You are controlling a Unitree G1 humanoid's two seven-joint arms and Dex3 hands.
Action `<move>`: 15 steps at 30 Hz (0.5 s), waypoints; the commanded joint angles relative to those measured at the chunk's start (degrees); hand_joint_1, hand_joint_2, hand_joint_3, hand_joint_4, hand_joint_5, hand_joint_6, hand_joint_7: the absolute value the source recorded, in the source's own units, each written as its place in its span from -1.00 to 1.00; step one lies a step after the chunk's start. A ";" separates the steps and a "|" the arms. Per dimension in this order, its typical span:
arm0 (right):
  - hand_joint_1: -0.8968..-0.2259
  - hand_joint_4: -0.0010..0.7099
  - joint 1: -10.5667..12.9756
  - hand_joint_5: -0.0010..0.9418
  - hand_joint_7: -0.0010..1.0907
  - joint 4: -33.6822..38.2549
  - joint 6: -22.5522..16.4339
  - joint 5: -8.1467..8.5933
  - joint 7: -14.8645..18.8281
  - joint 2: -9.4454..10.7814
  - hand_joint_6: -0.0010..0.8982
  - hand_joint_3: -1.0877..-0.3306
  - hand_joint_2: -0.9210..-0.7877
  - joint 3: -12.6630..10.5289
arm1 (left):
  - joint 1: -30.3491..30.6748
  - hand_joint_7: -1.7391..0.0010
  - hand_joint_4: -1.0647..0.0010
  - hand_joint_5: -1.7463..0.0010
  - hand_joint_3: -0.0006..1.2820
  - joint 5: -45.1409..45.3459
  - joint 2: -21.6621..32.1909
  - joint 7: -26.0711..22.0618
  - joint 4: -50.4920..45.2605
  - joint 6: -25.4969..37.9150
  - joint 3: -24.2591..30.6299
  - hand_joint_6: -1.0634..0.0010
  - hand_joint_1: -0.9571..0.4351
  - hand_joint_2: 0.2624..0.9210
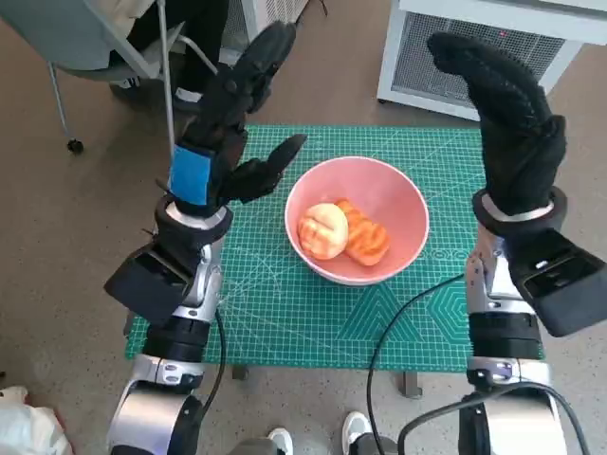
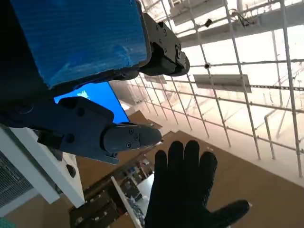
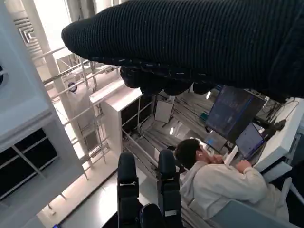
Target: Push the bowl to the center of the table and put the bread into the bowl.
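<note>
A pink bowl (image 1: 398,204) stands near the middle of the green cutting mat (image 1: 275,313). Inside it lie a round pale bread roll (image 1: 322,230) and an orange ridged bread (image 1: 365,237) side by side. My left hand (image 1: 232,114) is raised above the mat's left part, fingers spread, holding nothing. My right hand (image 1: 507,118) is raised above the mat's right edge, fingers up and apart, empty. The left wrist view looks up at the ceiling and shows the gloved right hand (image 2: 187,190). In the right wrist view the left hand's fingers (image 3: 128,185) show.
A white grilled unit (image 1: 474,47) stands beyond the table's far right. A chair with a wheeled base (image 1: 71,57) and a person's feet are at the far left. A person (image 3: 213,180) sits at monitors in the right wrist view. Cables hang at the table's near edge.
</note>
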 commanded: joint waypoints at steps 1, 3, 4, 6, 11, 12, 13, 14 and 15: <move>-0.10 -0.26 -0.18 -0.98 -0.94 0.37 0.69 0.29 0.48 -0.14 -0.24 -0.12 -1.00 -0.13 | 0.83 0.93 0.42 1.00 -0.39 -0.48 -0.33 -0.64 -0.18 -0.31 -0.28 0.33 -0.25 1.00; -0.10 -0.25 -0.07 -0.98 -0.94 0.20 0.83 0.19 0.41 -0.13 -0.24 -0.12 -1.00 -0.10 | 0.90 0.93 0.42 1.00 -0.38 -0.54 -0.30 -0.87 -0.37 -0.26 -0.32 0.33 -0.26 1.00; -0.10 -0.25 0.00 -0.98 -0.94 0.07 0.91 0.18 0.39 -0.13 -0.24 -0.12 -1.00 -0.08 | 0.92 0.93 0.42 1.00 -0.38 -0.58 -0.29 -0.95 -0.43 -0.24 -0.34 0.33 -0.26 1.00; -0.10 -0.25 0.20 -0.98 -0.94 -0.20 1.04 0.15 0.40 -0.13 -0.24 -0.12 -1.00 -0.03 | 1.00 0.93 0.42 1.00 -0.38 -0.52 -0.28 -1.01 -0.65 -0.17 -0.39 0.33 -0.26 1.00; -0.09 -0.25 0.57 -0.99 -0.94 -0.69 1.38 -0.05 0.39 -0.17 -0.24 -0.12 -1.00 0.10 | 1.22 0.93 0.42 1.00 -0.37 -0.59 -0.34 -1.23 -0.91 0.15 -0.49 0.32 -0.26 1.00; -0.09 -0.25 0.64 -0.99 -0.94 -0.80 1.49 -0.04 0.41 -0.19 -0.24 -0.12 -1.00 0.10 | 1.25 0.93 0.43 1.00 -0.37 -0.60 -0.39 -1.27 -0.94 0.18 -0.52 0.32 -0.26 1.00; -0.09 -0.25 0.71 -0.99 -0.94 -0.94 1.63 -0.02 0.42 -0.21 -0.24 -0.12 -1.00 0.11 | 1.28 0.93 0.43 1.00 -0.37 -0.61 -0.45 -1.29 -0.94 0.16 -0.56 0.32 -0.26 1.00; -0.09 -0.25 0.81 -0.99 -0.94 -1.11 1.76 0.02 0.45 -0.25 -0.24 -0.12 -1.00 0.10 | 1.33 0.92 0.43 1.00 -0.37 -0.58 -0.52 -1.28 -0.99 0.15 -0.60 0.31 -0.25 1.00; -0.09 -0.25 0.86 -0.99 -0.94 -1.14 1.88 0.05 0.48 -0.27 -0.24 -0.12 -1.00 0.09 | 1.37 0.92 0.43 1.00 -0.37 -0.60 -0.57 -1.30 -0.98 0.12 -0.62 0.31 -0.25 1.00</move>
